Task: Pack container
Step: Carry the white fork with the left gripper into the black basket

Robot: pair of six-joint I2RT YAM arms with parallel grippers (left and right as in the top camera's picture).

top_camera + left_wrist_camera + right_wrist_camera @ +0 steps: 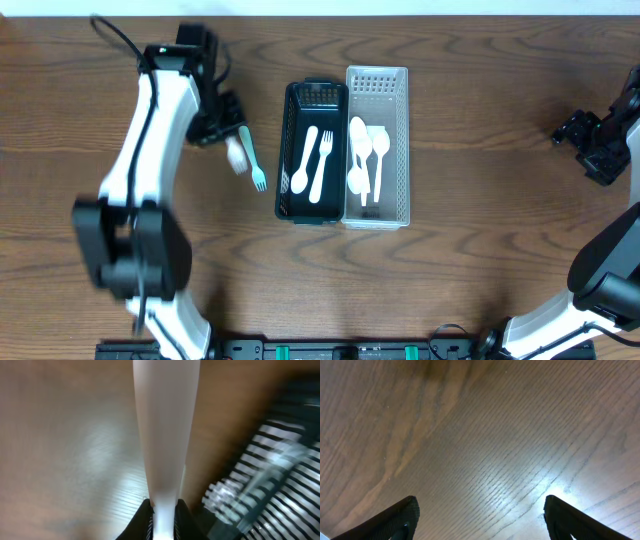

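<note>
My left gripper (222,132) is left of the black basket (291,150) and is shut on a white plastic utensil (237,156). In the left wrist view the fingers (163,516) pinch its white handle (165,435), which runs up the frame; I cannot tell its head. A teal fork (252,160) lies on the table beside it and shows blurred in the left wrist view (250,495). The black basket holds a white spoon (304,165) and a white fork (322,160). The white basket (400,150) holds several white spoons (362,150). My right gripper (592,140) is open and empty over bare wood (480,525).
The two baskets stand side by side at the table's middle. The black basket's slatted wall (280,470) fills the right of the left wrist view. The right arm rests near the table's right edge.
</note>
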